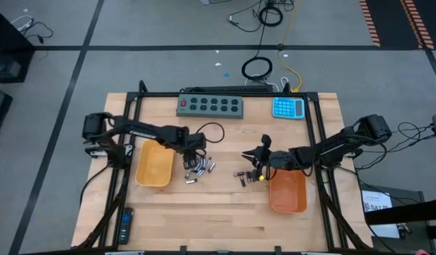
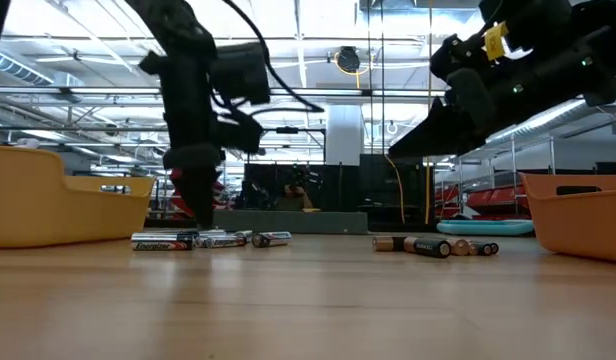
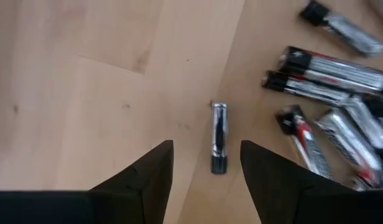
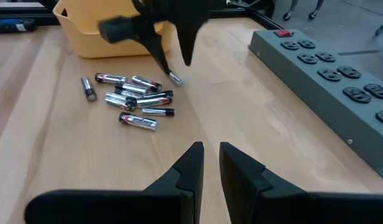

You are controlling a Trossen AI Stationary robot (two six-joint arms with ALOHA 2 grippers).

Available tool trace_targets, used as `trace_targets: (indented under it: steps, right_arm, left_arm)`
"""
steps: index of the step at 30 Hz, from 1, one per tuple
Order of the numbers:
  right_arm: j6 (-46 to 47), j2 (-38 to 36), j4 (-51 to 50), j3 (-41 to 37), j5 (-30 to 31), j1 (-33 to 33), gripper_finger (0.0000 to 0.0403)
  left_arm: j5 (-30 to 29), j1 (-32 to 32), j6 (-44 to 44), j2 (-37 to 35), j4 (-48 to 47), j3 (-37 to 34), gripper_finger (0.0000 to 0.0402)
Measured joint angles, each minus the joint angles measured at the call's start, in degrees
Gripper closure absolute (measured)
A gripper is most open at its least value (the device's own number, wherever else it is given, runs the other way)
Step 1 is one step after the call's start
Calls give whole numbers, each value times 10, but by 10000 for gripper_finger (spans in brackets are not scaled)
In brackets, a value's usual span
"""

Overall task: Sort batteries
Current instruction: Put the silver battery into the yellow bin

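Several silvery-white batteries with dark ends (image 1: 200,168) lie in a loose pile on the wooden table, right of the yellow tray (image 1: 154,164). One small battery (image 3: 219,137) lies apart from the pile. My left gripper (image 3: 207,146) points down at it, open, a finger on either side and touching nothing. A second, smaller group of batteries (image 1: 244,177) lies left of the orange tray (image 1: 287,193). My right gripper (image 4: 210,155) hovers above that group, pointing toward the table's left, shut to a narrow slit with nothing in it.
A grey power strip (image 1: 210,105) and a blue calculator (image 1: 288,108) lie along the table's far edge. A black remote (image 1: 124,225) lies at the near left corner. A dark cable (image 1: 212,131) loops behind my left gripper. Bare wood stretches along the near edge.
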Motion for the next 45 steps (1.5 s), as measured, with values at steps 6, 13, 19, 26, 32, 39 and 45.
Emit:
trace_targets:
  steps: [6, 13, 19, 26, 32, 39, 45]
  right_arm:
    - [0, 0, 0, 0, 16, 8, 360]
    - [0, 0, -1, 0, 18, 8, 360]
    - [0, 0, -1, 0, 19, 8, 360]
    - [10, 0, -6, 0, 21, 8, 360]
    - [31, 0, -17, 0, 54, 7, 360]
    - [32, 0, 6, 0, 50, 8, 360]
    - [30, 0, 31, 0, 48, 6, 360]
  left_arm:
    - [42, 21, 25, 19, 24, 0, 204]
    - [66, 31, 40, 51, 26, 3, 291]
    - [58, 26, 36, 47, 15, 5, 378]
    - [12, -7, -11, -45, -91, 52, 378]
    - [39, -70, -160, -148, -200, 38, 379]
    - [53, -144, -298, -211, -225, -94, 379]
    - [53, -156, -343, -217, -135, -186, 341]
